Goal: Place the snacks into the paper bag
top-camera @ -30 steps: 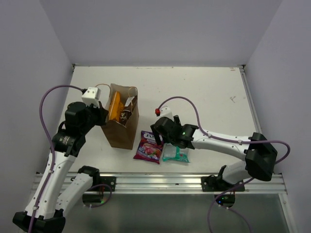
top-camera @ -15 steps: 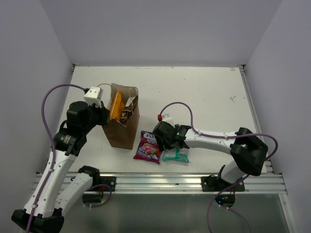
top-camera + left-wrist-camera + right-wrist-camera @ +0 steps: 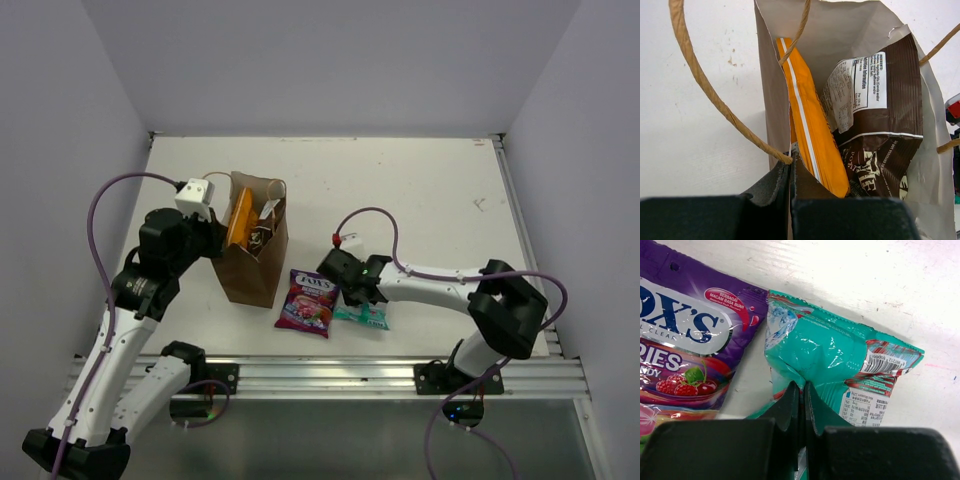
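The brown paper bag (image 3: 255, 270) stands upright left of centre, its mouth open. My left gripper (image 3: 791, 159) is shut on the bag's near wall (image 3: 771, 105) by a handle root. Inside stand the orange chip bag (image 3: 812, 130) and the dark brown chip bag (image 3: 880, 145). The purple Fox's candy bag (image 3: 308, 302) lies flat on the table to the bag's right. Beside it lies the small teal packet (image 3: 835, 352), puckered where my right gripper (image 3: 802, 387) is shut on its film. From above, the right gripper (image 3: 352, 296) sits low over the teal packet (image 3: 368, 318).
The white table (image 3: 420, 190) is walled on three sides by pale panels. A metal rail (image 3: 330, 375) runs along the near edge by the arm bases. The purple cable of the right arm (image 3: 385, 225) loops above the table behind the gripper.
My right gripper has dropped onto the teal packet and gone from open to shut on it. The left arm and the paper bag have stayed put.
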Motion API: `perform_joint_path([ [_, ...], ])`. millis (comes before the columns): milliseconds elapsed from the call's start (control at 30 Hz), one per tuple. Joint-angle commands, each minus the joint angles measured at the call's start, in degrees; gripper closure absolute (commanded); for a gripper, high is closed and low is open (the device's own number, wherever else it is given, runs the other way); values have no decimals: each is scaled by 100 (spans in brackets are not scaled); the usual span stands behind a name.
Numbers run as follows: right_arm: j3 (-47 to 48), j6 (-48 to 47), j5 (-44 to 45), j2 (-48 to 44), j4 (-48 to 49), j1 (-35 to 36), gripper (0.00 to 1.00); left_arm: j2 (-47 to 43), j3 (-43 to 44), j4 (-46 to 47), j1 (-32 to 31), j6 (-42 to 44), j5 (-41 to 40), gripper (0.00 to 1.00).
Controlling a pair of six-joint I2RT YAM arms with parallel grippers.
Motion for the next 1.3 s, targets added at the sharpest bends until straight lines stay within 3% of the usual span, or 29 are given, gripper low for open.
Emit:
perform_joint_path([
  [0,-82,279,-9,-36,-365,21,100,64,24,-128,-71,92,51,100],
  [200,1409,-448,870,-764,-1350,21,100,46,50,-163,-62,127,-11,100],
  [367,4255,-1721,1557,-380,-1711,21,100,-33,50,-163,-71,127,-20,100],
  [533,6566,-2751,1496,376,-871,21,100,-68,50,-163,-62,136,-28,100],
  [733,8500,-3684,224,1623,107,3,100,-112,41,-154,-71,136,-20,100],
  [900,9163,-3193,-1192,2414,811,3,100,-165,50,-172,-62,110,-81,100],
  [1000,9296,-2833,-1352,2556,970,12,100,-200,68,-207,-62,101,-125,100],
  [1100,8858,-2595,-1440,2364,961,21,100,-235,76,-233,-62,101,-169,100],
  [1267,7347,-2094,-1668,1609,873,135,100,-253,85,-242,-62,101,-204,100],
])
